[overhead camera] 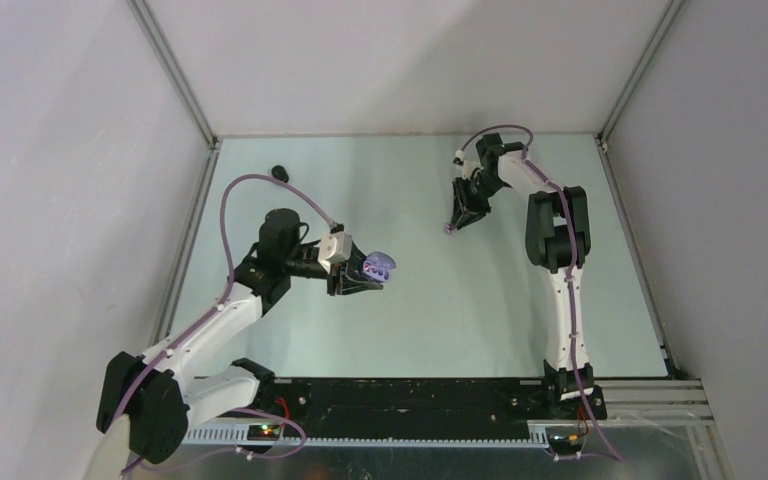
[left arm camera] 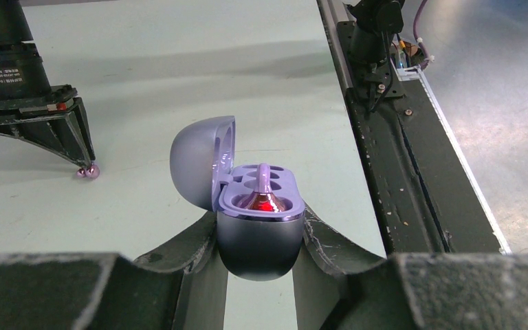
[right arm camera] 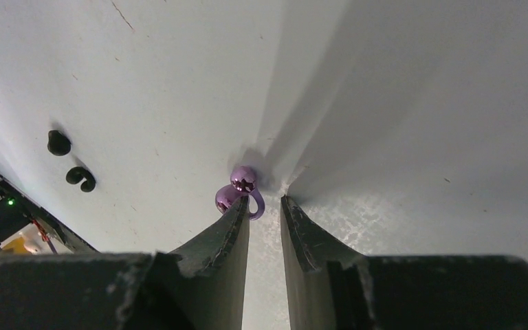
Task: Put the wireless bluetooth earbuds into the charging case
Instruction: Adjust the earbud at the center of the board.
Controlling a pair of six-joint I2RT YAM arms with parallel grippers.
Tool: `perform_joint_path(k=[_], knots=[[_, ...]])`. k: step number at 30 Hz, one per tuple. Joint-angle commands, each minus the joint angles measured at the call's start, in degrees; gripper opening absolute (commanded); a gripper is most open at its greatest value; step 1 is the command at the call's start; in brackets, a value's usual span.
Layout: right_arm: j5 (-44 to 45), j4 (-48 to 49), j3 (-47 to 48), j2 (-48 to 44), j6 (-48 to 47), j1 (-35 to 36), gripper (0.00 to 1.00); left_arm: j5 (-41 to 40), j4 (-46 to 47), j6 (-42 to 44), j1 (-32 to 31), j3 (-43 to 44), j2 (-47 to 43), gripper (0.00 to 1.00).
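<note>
The charging case [left arm camera: 261, 237] is pale purple, and its lid [left arm camera: 196, 161] stands open. My left gripper [left arm camera: 260, 227] is shut on its lower body and holds it above the table. One pale purple earbud [left arm camera: 264, 196] sits in a well of the case with its stem up. In the top view the case [overhead camera: 379, 266] is left of centre. A second purple earbud [right arm camera: 242, 189] lies on the table at the tip of the left finger of my right gripper [right arm camera: 265, 203]. That gripper's jaws stand a narrow gap apart, with only the earbud's hook in the gap. Two black earbuds [right arm camera: 58, 142] [right arm camera: 81, 179] lie further off.
The black earbuds [overhead camera: 280, 172] lie towards the near edge of the table. Metal frame rails [overhead camera: 192, 240] border the pale green table on the left, right and back. The black base rail [left arm camera: 399, 172] with cables runs along the near edge.
</note>
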Motion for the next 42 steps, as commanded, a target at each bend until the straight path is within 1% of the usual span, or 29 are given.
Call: perform_joint_path(k=[1, 19, 28, 32, 35, 37, 39, 42], knots=[[-0.14, -0.64, 1.33, 2.09, 0.06, 0.25, 0.29, -0.12, 0.62, 1.64, -0.37, -0.25, -0.14, 0.00], [-10.33, 1.75, -0.54, 1.88, 1.63, 0.06, 0.26, 0.02, 0.54, 1.66, -0.45, -0.06, 0.52, 0.00], [-16.04, 4.32, -2.95, 0.40, 3.67, -0.98, 0.16, 0.07, 0.44, 1.62, -0.45, 0.17, 0.66, 0.00], [-17.49, 5.43, -3.77, -0.58, 4.40, -1.76, 0.15, 0.02, 0.45, 1.58, -0.45, 0.19, 0.81, 0.00], [-16.68, 5.57, -3.97, -1.68, 4.55, -2.17, 0.14, -0.03, 0.44, 1.58, -0.50, 0.19, 0.80, 0.00], [-15.59, 6.27, -4.83, -2.98, 5.16, -2.51, 0.14, -0.07, 0.38, 1.65, -0.46, 0.19, 0.68, 0.00], [-14.67, 7.66, -6.59, -4.91, 6.15, -2.78, 0.20, -0.07, 0.36, 1.70, -0.45, 0.18, 0.51, 0.00], [-14.08, 10.23, -9.74, -7.52, 7.66, -2.77, 0.22, -0.14, 0.21, 1.87, -0.45, 0.09, 0.37, 0.00]])
